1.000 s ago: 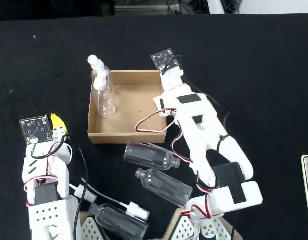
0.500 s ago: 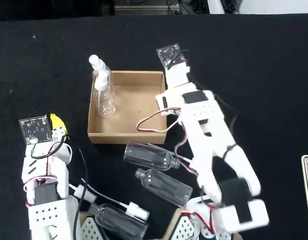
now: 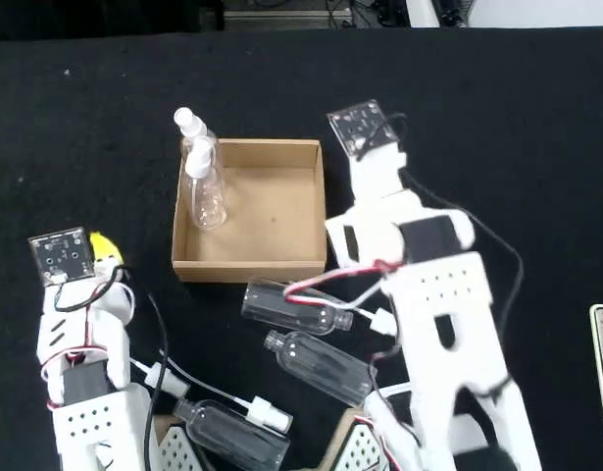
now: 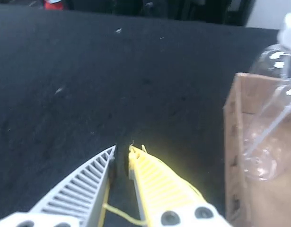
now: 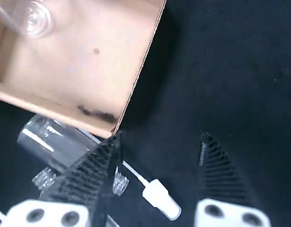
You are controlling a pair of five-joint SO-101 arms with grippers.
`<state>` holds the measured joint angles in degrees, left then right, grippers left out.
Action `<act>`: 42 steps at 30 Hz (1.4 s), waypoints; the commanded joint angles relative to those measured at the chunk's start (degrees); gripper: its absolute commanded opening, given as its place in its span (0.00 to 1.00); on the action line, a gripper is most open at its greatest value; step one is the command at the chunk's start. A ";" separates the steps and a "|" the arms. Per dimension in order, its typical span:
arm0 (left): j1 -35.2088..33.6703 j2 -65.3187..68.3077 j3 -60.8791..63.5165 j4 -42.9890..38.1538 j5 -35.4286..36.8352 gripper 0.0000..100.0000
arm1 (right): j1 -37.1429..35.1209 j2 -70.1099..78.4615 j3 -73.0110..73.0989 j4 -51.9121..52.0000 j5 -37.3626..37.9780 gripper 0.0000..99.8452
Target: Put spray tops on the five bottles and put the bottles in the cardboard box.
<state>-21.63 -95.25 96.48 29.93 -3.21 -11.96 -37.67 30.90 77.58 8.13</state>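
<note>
Nearest the arms' bases, an uncapped bottle (image 3: pixel 227 432) lies on the counter (image 3: pixel 536 147); beyond it, two uncapped bottles (image 3: pixel 296 306) lie at 6 o'clock of the cardboard box (image 3: pixel 247 267). The right gripper (image 5: pixel 159 139) hangs spread over a loose spray top (image 5: pixel 159 198) at 4 o'clock; the left gripper (image 4: pixel 121 151), pinched together and empty, is at 9. Two capped bottles (image 3: pixel 203 191) stand inside.

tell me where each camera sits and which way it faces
High view: fixed above the table, looking down on the box, left arm and right arm.
Left wrist view: on the left arm, looking low across the table beside the box; left gripper shows, shut.
Right wrist view: on the right arm, looking down at the box and a spray top; right gripper shows, open.
All three share the box.
</note>
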 commanded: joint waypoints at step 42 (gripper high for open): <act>-23.78 34.73 -23.08 -13.89 21.45 0.03 | -57.85 -9.45 29.93 -22.33 -16.88 0.23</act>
<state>-43.43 -71.08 82.42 17.19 17.54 -68.84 -45.14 61.32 56.48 -8.31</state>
